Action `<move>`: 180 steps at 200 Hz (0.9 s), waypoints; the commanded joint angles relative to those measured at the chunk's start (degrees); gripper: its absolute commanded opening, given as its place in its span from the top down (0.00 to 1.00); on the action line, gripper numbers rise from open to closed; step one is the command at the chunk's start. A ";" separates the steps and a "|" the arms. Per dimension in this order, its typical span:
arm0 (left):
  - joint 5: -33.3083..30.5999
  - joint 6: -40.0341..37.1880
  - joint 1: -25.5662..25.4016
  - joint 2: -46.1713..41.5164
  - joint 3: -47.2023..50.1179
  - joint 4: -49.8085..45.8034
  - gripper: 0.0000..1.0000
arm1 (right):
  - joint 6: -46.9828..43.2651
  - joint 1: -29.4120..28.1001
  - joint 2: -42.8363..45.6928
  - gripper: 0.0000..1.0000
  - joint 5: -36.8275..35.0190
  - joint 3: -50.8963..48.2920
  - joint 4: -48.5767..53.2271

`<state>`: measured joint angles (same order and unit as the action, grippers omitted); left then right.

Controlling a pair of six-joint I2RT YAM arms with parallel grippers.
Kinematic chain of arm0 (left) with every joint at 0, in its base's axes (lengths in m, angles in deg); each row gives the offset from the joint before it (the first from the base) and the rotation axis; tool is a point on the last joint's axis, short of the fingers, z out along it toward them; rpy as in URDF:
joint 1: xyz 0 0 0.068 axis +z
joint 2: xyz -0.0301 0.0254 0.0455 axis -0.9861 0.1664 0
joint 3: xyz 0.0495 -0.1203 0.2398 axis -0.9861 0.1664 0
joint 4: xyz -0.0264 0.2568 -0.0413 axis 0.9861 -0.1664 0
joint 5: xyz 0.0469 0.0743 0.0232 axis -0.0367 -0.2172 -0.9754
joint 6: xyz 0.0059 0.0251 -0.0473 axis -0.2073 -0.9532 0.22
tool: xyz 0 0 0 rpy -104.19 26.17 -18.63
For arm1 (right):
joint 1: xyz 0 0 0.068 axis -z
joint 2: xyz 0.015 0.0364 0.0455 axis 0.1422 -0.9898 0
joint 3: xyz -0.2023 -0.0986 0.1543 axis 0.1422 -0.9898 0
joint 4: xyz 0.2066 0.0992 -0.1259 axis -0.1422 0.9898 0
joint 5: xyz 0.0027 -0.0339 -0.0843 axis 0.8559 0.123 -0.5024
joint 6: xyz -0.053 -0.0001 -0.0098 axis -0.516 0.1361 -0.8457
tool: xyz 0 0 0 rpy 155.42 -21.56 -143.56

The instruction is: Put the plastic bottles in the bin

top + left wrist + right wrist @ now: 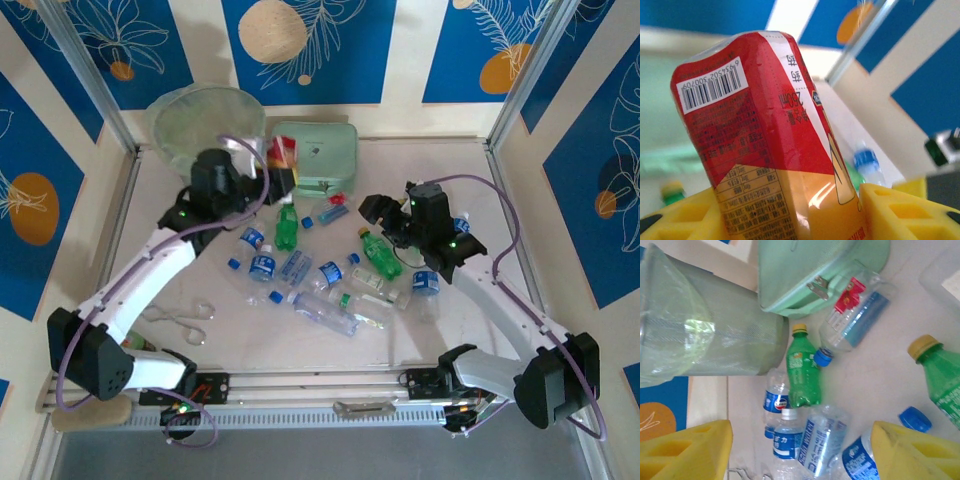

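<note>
My left gripper (pixel 790 215) is shut on an orange-red bottle (pixel 755 140), whose red label with a barcode sticks up between the yellow fingers (pixel 900 210). In the top view this gripper (pixel 270 172) holds the bottle (pixel 282 150) between the bin (pixel 200 125) and a mint-green case. My right gripper (pixel 800 450) stands open above the table with nothing between its fingers; from above it (pixel 372 212) hangs over the right of the bottle pile. Several clear blue-labelled bottles (pixel 325 312) and green bottles (pixel 286 228) lie scattered on the table. The bin (pixel 700 330) and a green bottle (pixel 802 367) show below.
A flat mint-green case (pixel 315 155) lies beside the bin, with a clear red-labelled bottle (pixel 855 310) against it. Scissors (pixel 185 318) lie at the front left. Metal frame posts and patterned walls close the table in.
</note>
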<state>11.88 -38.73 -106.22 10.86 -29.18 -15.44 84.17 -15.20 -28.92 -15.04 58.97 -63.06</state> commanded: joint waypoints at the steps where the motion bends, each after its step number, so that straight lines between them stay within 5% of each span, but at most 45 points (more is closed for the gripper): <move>1: -0.17 -4.13 3.89 2.74 -8.00 -5.50 0.48 | 0.16 0.08 1.02 0.26 -0.25 -1.50 0.65; 114: -7.90 -10.33 22.30 22.68 -37.90 -25.88 0.49 | -1.02 -0.39 1.55 0.26 1.03 -3.42 2.16; 180: -10.84 -12.89 23.43 32.37 -43.87 -33.79 0.47 | -1.22 -0.09 2.33 0.25 -1.42 -5.24 4.31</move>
<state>3.00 -49.62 -82.86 41.74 -71.01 -45.38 83.93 -15.44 -28.03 -15.01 54.38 -61.24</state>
